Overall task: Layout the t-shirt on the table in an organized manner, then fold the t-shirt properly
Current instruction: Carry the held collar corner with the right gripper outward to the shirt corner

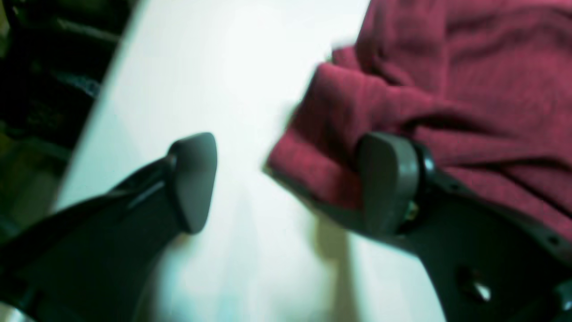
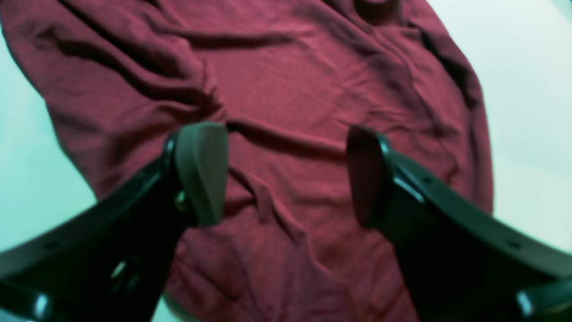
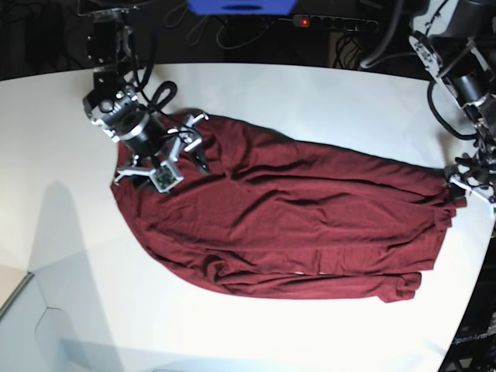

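Maroon fabric covers the middle of the table: the t-shirt lies spread across the white top, stretched sideways from one arm to the other, with long creases running along its length and its lower edge rumpled into small folds. In the base view the right gripper hangs over the shirt's end on that view's left, near the far curved edge of the table. Its jaws are spread wide with nothing between them, and its wrist camera looks down at a slant through the gap at wrinkled red cloth, one black pad on each side and a dark crease crossing between them. Pale tabletop shows on both sides of the garment in that view, and a darker patch that may be the neckline sits at the very top edge. The left gripper is at the opposite end, on the base view's right, close to the table's rim. Its jaws are also released and wide apart. From its own wrist camera, one pad stands over bare white table while the other sits against a bunched fold of the shirt's edge; the picture is blurred, so I cannot tell whether that pad touches the cloth or only stands in front of it. Dark cables and equipment lie beyond the table's far side.
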Robot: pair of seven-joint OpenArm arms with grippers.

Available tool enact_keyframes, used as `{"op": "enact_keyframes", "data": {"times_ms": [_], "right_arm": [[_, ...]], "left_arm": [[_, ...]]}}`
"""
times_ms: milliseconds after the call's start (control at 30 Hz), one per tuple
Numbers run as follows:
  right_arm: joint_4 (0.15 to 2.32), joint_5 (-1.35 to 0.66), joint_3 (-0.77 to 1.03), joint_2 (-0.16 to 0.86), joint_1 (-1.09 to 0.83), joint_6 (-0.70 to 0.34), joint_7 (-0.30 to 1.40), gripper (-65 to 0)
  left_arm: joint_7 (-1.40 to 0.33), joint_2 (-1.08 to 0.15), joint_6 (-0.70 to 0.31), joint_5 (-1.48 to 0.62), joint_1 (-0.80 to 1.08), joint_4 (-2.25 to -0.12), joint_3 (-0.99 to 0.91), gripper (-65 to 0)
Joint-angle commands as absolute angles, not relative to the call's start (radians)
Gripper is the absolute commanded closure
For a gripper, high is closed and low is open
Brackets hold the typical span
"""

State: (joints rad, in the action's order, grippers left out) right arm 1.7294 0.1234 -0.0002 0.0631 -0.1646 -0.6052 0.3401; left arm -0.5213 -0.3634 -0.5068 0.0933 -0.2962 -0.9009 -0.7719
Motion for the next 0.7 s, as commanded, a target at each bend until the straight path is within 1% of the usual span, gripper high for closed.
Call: {"op": "enact_keyframes", "data": {"times_ms": [0,100,267,433,500,667], "right_arm": [[1.751,0.107,0.007,0.065,-0.165,-0.604,0.315,-41.5],[1.762,0.107,0.021,0.065,-0.179,-0.604,0.315,-41.5],[1.764,0.107,0.058,0.067,-0.205,-0.604,0.314,-41.5],[1.764,0.107,0.148,0.065,-0.205,-0.604,0.315,-41.8],[1.764,0.107,0.200,0.065,-0.205,-0.604,0.315,-41.9],[1.759,0.105,0.278,0.067,-0.236,-0.607,0.314,-41.9]], "left_arm": [[-0.472,-0.383,-0.512,0.079,-0.321,-0.905,-0.768,-48.2],[-0.421,-0.367,-0.512,0.079,-0.321,-0.878,-0.768,-48.2],[-0.414,-0.358,-0.512,0.082,-0.318,-0.871,-0.766,-48.1],[-0.410,-0.358,-0.512,0.081,-0.289,-0.871,-0.766,-47.1],[-0.409,-0.357,-0.512,0.079,-0.277,-0.869,-0.766,-42.1],[-0.407,-0.357,-0.512,0.079,-0.277,-0.869,-0.771,-22.8]]}}
